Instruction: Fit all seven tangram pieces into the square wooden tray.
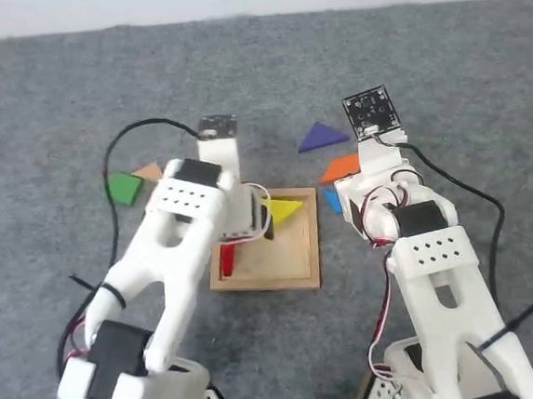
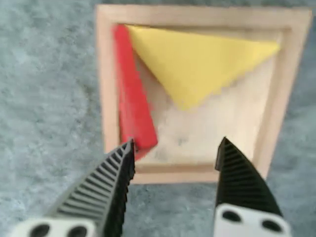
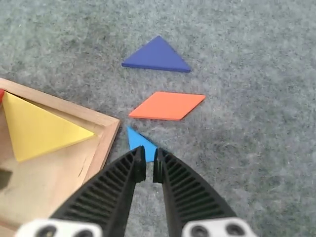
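The square wooden tray (image 1: 310, 252) lies mid-table with a yellow triangle (image 1: 285, 207) at its far right corner and a red piece (image 1: 227, 260) along its left wall. My left gripper (image 2: 177, 148) hangs open above the middle of the tray, beside the red piece (image 2: 131, 103) and short of the yellow triangle (image 2: 197, 59). My right gripper (image 3: 149, 165) is shut, its tips at the near corner of a small blue triangle (image 3: 138, 140) lying just outside the tray (image 3: 106, 136). An orange parallelogram (image 3: 168, 105) and a purple triangle (image 3: 158, 54) lie beyond it.
A green piece (image 1: 123, 187) and a tan piece (image 1: 149, 171) lie on the grey carpet left of the tray, partly behind the left arm (image 1: 173, 254). The right arm (image 1: 419, 233) stands right of the tray. A black cable (image 1: 135, 132) loops at the far left.
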Robot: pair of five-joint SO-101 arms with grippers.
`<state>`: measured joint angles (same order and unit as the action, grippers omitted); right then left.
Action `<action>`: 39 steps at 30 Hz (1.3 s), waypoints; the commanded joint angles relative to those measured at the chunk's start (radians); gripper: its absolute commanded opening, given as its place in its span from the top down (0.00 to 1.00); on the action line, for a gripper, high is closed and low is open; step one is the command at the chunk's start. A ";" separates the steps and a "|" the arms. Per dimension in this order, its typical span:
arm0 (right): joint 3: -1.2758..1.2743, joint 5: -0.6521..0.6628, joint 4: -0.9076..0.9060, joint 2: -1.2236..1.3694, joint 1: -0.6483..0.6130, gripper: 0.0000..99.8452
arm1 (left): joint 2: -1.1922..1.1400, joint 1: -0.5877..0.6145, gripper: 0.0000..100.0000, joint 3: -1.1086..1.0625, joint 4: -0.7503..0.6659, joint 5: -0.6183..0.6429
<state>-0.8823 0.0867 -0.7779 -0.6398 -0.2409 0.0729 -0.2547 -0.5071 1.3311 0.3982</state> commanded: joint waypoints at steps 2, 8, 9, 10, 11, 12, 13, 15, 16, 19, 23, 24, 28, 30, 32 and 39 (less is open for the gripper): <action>0.058 -0.008 -0.007 -0.041 0.001 0.96 | 0.006 -0.052 0.74 0.039 0.014 0.011; 0.058 -0.008 -0.007 -0.042 0.001 0.96 | 0.006 -0.049 0.74 0.039 0.012 0.011; 0.058 -0.008 -0.007 -0.042 0.001 0.96 | 0.008 -0.049 0.74 0.039 0.012 0.011; 0.058 -0.008 -0.007 -0.042 0.001 0.96 | 0.011 -0.049 0.74 0.039 0.012 0.009; 0.058 -0.008 -0.007 -0.042 0.001 0.96 | 0.021 -0.049 0.74 0.036 0.014 0.003; 0.058 -0.008 -0.007 -0.042 0.001 0.96 | 0.040 -0.048 0.75 0.024 0.009 -0.012; 0.058 -0.008 -0.007 -0.041 0.001 0.96 | 0.068 -0.038 0.76 0.010 0.005 -0.028; 0.058 -0.008 -0.007 -0.041 -0.002 0.96 | 0.152 -0.005 0.79 -0.033 -0.023 -0.046; 0.057 -0.008 -0.007 -0.041 -0.005 0.96 | 0.207 0.026 0.80 -0.061 -0.043 -0.054; 0.057 -0.008 -0.007 -0.039 -0.008 0.96 | 0.404 0.153 0.81 -0.162 -0.100 -0.077; 0.052 0.060 -0.010 -0.036 -0.071 0.96 | 0.654 0.404 0.82 -0.349 -0.264 -0.071; 0.046 0.095 -0.016 -0.030 -0.110 0.96 | 0.706 0.465 0.82 -0.404 -0.328 -0.069; 0.041 0.216 -0.028 0.053 -0.275 0.96 | 0.859 0.624 0.86 -0.585 -0.586 -0.068; 0.058 0.256 -0.027 0.124 -0.325 0.96 | 0.905 0.658 0.90 -0.634 -0.655 -0.068; 0.097 0.267 -0.027 0.208 -0.346 0.96 | 0.928 0.671 0.93 -0.647 -0.669 -0.069; 0.216 0.356 -0.022 0.473 -0.450 0.96 | 0.895 0.729 0.99 -0.685 -0.807 -0.071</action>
<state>-0.7534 0.4135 -0.7963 -0.2209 -0.6429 0.9689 0.4450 -1.1838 0.6252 0.3383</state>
